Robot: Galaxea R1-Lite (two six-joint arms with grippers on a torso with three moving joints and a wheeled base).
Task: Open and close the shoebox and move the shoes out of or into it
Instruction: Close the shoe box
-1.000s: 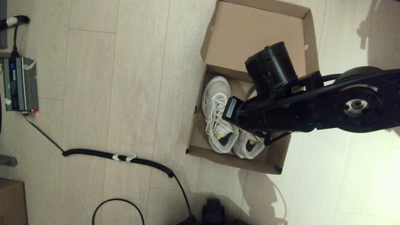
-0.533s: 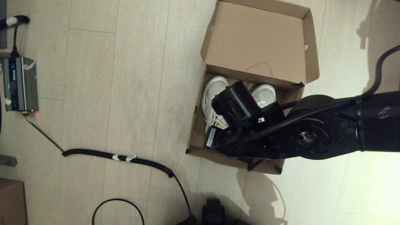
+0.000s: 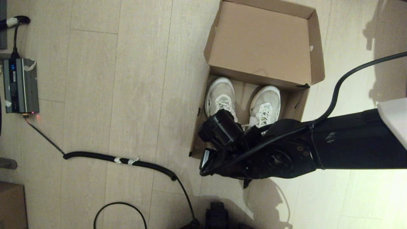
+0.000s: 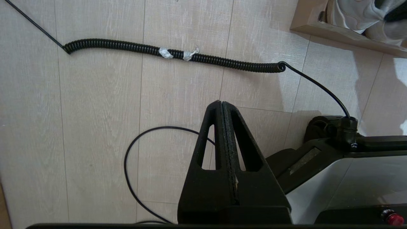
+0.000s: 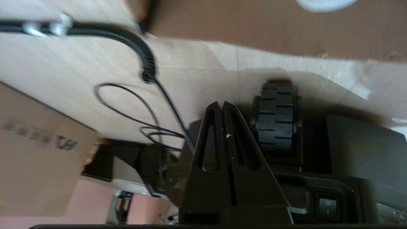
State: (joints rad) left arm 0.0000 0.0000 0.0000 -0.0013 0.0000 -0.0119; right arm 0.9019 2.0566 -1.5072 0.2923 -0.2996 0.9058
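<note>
Standing wide open on the floor [image 3: 127,95], the shoebox [image 3: 264,44] has its hinged lid thrown back flat, and the shoes [image 3: 222,95] sit side by side inside with their toes toward the lid. That suggests the step in hand falls between lid and shoes: the box is open and the pair is in place, so either a shoe comes out next or the flap goes down. The right arm [image 3: 343,149] reaches across the box's near edge, well short of the lid. Its right gripper [image 5: 221,109] has its fingers clenched together on nothing and, in the wrist view, faces bare floor, a coiled cable [image 5: 143,51] and the robot's base rather than a shoe. For a lift the fingers would have to release, turn back toward the box and settle over a shoe's collar. The left gripper [image 4: 221,108] hangs parked over the floor, fingers pressed together and empty, the box's corner far off
</note>
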